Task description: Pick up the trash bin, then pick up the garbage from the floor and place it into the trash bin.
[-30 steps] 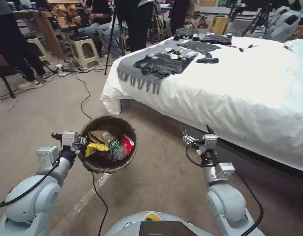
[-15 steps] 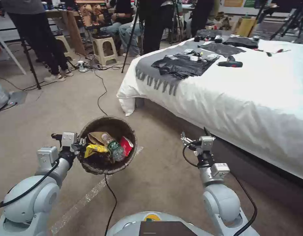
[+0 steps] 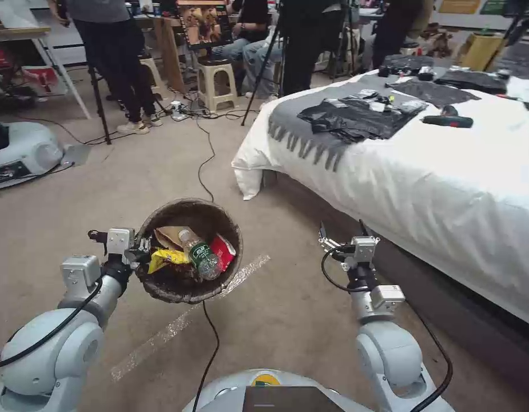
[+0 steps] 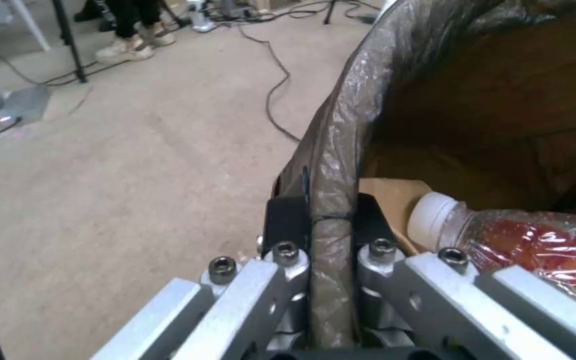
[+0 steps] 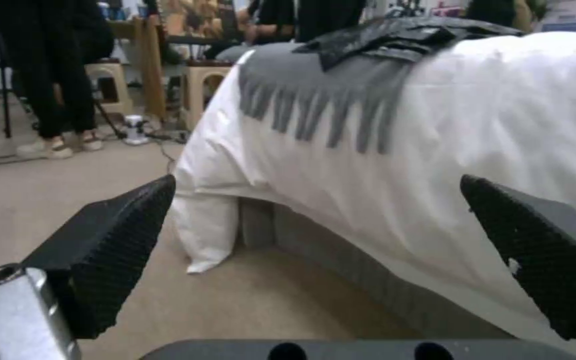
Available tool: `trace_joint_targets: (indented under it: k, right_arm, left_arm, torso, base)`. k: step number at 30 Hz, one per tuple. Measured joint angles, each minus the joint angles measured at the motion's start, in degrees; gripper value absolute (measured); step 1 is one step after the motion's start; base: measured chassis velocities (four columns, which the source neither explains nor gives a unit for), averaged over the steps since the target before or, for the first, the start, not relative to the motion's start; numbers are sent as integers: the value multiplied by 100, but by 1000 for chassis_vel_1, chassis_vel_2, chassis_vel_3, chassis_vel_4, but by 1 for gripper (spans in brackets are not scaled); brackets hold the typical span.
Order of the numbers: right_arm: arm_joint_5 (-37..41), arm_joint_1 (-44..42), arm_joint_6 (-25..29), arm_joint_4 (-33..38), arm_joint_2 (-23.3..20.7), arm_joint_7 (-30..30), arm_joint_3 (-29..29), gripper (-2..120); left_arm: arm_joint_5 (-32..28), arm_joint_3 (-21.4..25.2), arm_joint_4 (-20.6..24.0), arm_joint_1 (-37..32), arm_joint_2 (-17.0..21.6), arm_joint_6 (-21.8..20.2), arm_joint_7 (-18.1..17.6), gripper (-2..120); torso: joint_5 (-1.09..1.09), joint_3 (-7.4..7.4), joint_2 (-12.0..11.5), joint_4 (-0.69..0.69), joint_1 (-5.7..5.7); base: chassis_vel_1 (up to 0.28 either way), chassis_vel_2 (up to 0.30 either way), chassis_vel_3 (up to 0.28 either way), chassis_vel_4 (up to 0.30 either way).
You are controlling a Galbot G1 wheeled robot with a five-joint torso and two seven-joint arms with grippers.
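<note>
The head camera has swung leftward since the earlier frame, sliding the bed (image 3: 447,171) toward the right, while both arms hold their poses. The left gripper (image 3: 139,250) has its jaws clenched on the bag-covered rim of the trash bin (image 3: 187,289), carried above the floor with the garbage (image 3: 168,258) inside; the right gripper (image 3: 339,230) hangs released beside the bed. The bin looks light but its liner slippery, so the stiff rim seems the safest hold.

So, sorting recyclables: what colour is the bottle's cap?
White, clearest in the left wrist view: bottle cap.
</note>
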State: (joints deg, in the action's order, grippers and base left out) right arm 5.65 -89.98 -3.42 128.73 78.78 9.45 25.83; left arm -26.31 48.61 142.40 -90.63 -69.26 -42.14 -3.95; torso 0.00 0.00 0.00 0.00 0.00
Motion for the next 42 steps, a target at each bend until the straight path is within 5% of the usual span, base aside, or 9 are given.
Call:
trace_joint_targets:
  k: [42]
  right_arm:
    - [-24,-25,-51,25,63,57,-30,100]
  left_arm:
    - [-136,17,7,38,39,0,-64,2]
  torso:
    - [0,0,0,0,0]
  base:
    - [77,75,72,72]
